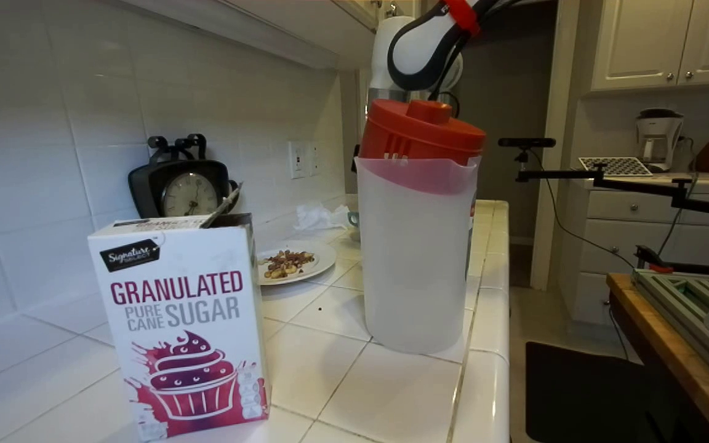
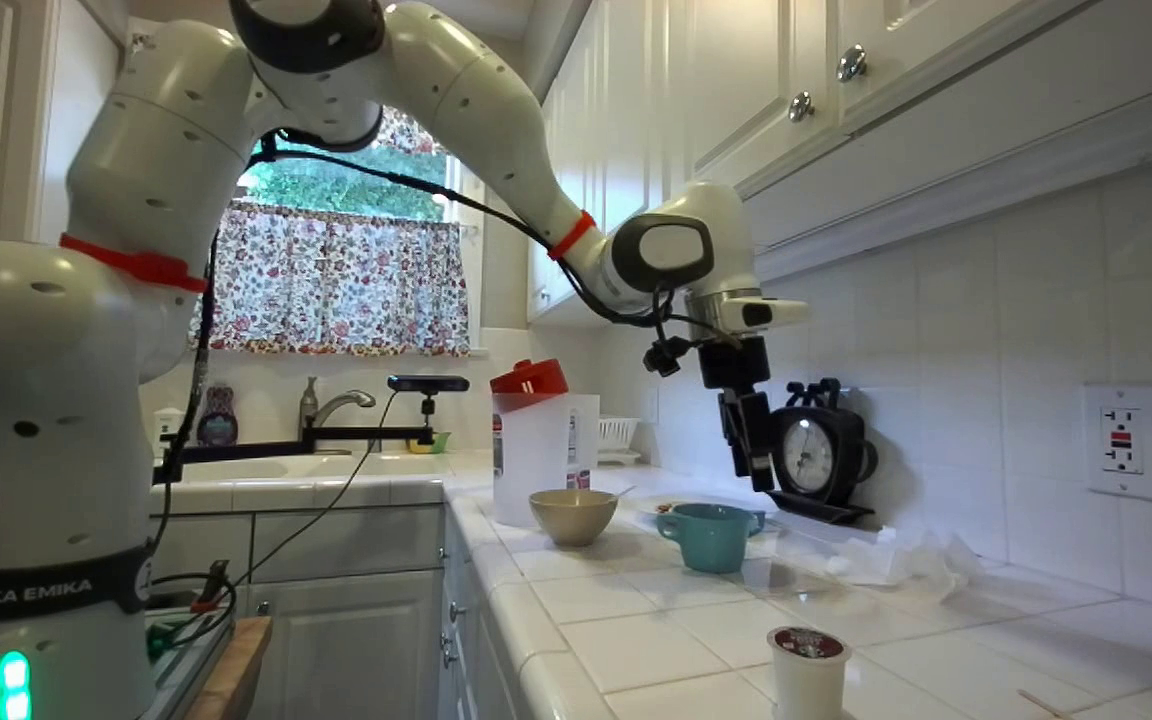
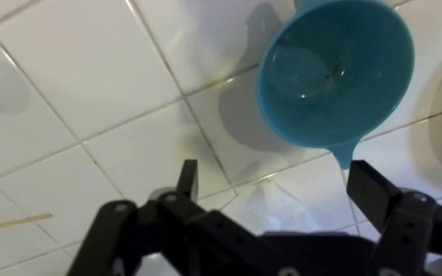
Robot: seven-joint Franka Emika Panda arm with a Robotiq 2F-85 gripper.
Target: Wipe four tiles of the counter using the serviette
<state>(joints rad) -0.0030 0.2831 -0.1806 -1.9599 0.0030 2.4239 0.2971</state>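
Nearest the lens in an exterior view, see the sugar box [image 1: 182,326] standing upright on the white tiled counter [image 1: 391,394], past the plate [image 1: 328,261] of nuts [image 1: 288,264] from the teal cup [image 2: 711,542]. Near that cup, find the beige bowl [image 2: 573,520] and, farther off, the pitcher [image 1: 419,264] with its red lid [image 1: 425,132] tilted. Toward the wall [image 2: 956,400] from the cup, make out the crumpled white serviette [image 2: 931,568], lying on the counter. Near the cup, see the gripper [image 3: 272,180] hanging above the counter, with fingers [image 3: 372,188] spread well apart. Well away from the cup, notice the coffee pod [image 2: 808,680] standing upright.
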